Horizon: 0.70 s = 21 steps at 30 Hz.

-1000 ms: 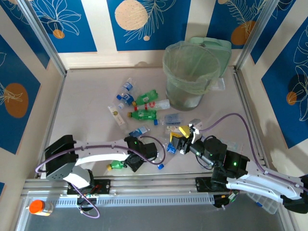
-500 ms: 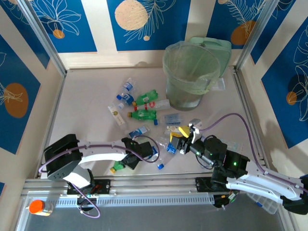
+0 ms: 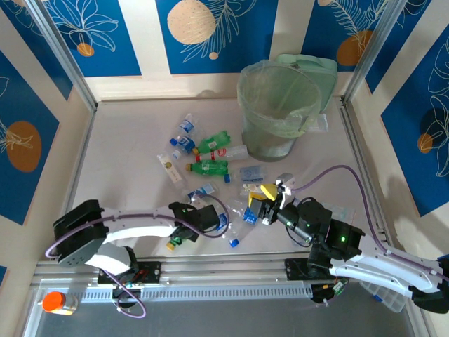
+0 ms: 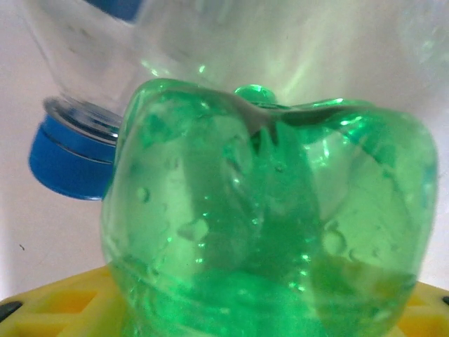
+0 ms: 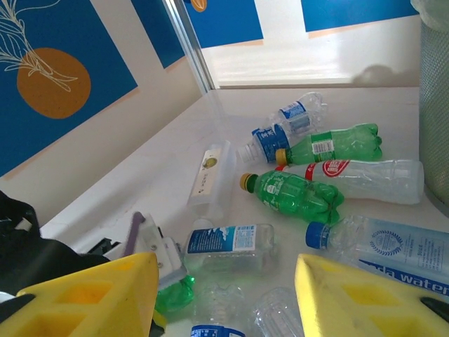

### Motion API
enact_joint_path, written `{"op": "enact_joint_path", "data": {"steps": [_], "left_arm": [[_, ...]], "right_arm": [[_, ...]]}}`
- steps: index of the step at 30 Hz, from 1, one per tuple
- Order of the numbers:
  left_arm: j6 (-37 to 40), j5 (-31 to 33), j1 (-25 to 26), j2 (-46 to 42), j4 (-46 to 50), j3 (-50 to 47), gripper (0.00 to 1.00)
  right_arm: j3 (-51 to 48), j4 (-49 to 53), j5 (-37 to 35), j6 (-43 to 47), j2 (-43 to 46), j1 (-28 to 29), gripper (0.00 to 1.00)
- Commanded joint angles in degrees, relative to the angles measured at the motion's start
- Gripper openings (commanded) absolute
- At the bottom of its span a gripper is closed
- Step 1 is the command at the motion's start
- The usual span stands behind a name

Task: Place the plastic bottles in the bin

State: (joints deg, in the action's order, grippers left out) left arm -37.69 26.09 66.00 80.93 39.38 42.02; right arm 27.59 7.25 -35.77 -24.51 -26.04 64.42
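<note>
Orange marks the cap of a jar (image 3: 56, 302) on the grey ledge at the near edge, left of the arm bases; what it holds cannot be made out. Farther back and well to the right of the jar, the left gripper (image 3: 186, 232) reaches low over the table (image 3: 126, 154). A crushed green bottle (image 4: 266, 225) lies between its yellow fingers (image 4: 59, 312); whether they press on it I cannot tell. Small drops cling inside the bottle's wall. A blue cap (image 4: 70, 154) on a clear bottle sits just behind it on the left.

The right gripper (image 5: 226, 277) hangs over the pile, its yellow fingers well apart with nothing held between them. Beneath it lies a clear bottle with a dark-blue label (image 5: 231, 242), the print too small to read. To the right is a blue-capped bottle (image 5: 393, 253) whose pale label shows the word "water".

Farther on come a yellow-capped green bottle (image 5: 295, 193), a clear bottle with a red-and-white label (image 5: 365, 175) and a second green bottle with a white-and-green label (image 5: 333, 144). None of these labels is legible. A flat white bottle (image 5: 210, 175) lies to the left of them, and two clear bottles with blue labels (image 5: 280, 130) lie at the far end of the pile.

The bin (image 3: 245, 91) stands upright at the far right of the table, round and pale green, with a clear bag folded over its rim. Every bottle in sight lies on the table outside it. A flat pale-green lid (image 3: 316, 67) sits behind the bin.
</note>
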Motion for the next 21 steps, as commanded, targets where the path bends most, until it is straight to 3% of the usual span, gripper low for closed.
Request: {"op": "enact_joint_path", "data": {"steps": [1,12,14,18,21], "left_arm": [[-1.1,2.5,-0.5,-5.4,-1.8,-1.4,0.48],[6.9,3.6,-0.5,-27.0,-11.7,-5.3,0.30],[9.5,3.2,-0.5,-29.4,-14.8,-5.5,0.27],[14.4,2.1,-0.5,-31.6,-21.8,-5.7,0.09],[17.2,0.6,-0.5,-30.8,-27.6,-5.7,0.09]], "right_arm": [[-0.4,-0.1,-1.1,-0.7,0.8,-0.3,0.54],[-1.2,-1.1,-1.7,-0.7,0.6,-1.5,0.54],[-1.4,-1.5,-1.4,-0.7,0.1,-2.2,0.54],[-0.9,-2.1,1.4,-1.3,-2.4,-4.5,0.54],[1.0,-1.6,7.0,-2.0,-5.9,-7.6,0.54]]}}
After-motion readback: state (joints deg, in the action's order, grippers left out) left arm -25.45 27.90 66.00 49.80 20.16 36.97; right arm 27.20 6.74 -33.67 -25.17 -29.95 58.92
